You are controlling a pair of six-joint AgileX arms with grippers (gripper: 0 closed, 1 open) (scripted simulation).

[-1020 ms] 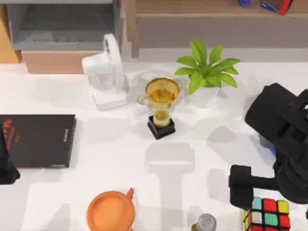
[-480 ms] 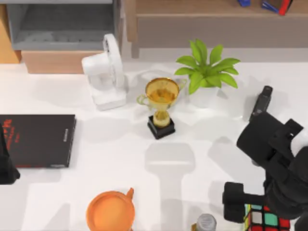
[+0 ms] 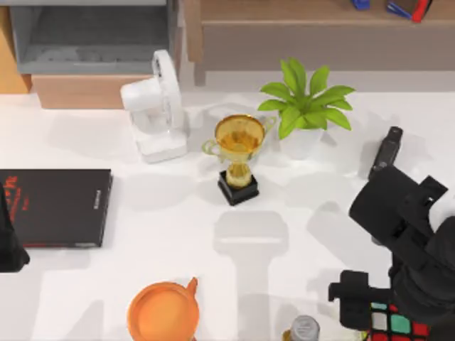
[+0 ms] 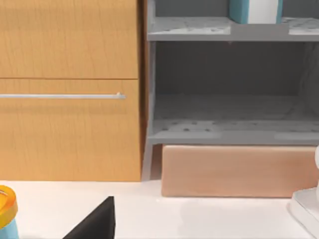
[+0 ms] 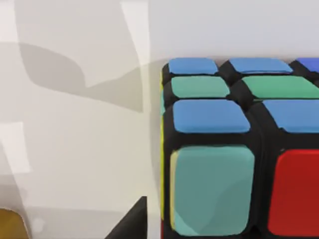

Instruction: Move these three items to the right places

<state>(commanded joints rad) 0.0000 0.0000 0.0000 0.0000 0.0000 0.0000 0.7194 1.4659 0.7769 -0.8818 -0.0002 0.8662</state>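
Right arm has swung down and inward since 1 s ago, uncovering a black remote near the plant, and in the last 0.5 s it has only eased slightly lower. Right gripper now sits directly over the puzzle cube at the table's bottom-right corner in the top view; the arm body covers most of the cube, leaving a few white, teal and red tiles visible. Cannot tell whether the fingers are apart or together.

Right wrist view: puzzle cube very close, flat on the table, faces roughly square to the camera. Key relation: cube is straight below the right gripper, so my read is a vertical descent, no lateral shift. It has no long axis, so the fingers just need to be square to 2 opposite faces.

Left arm is parked at the far left edge beside the thin black book. The right arm is clearly the nearer one.

Left wrist view: grey shelf unit with a teal-covered book standing on its upper level, looks already placed.

Risk: metal-capped bottle stands just left of the cube.
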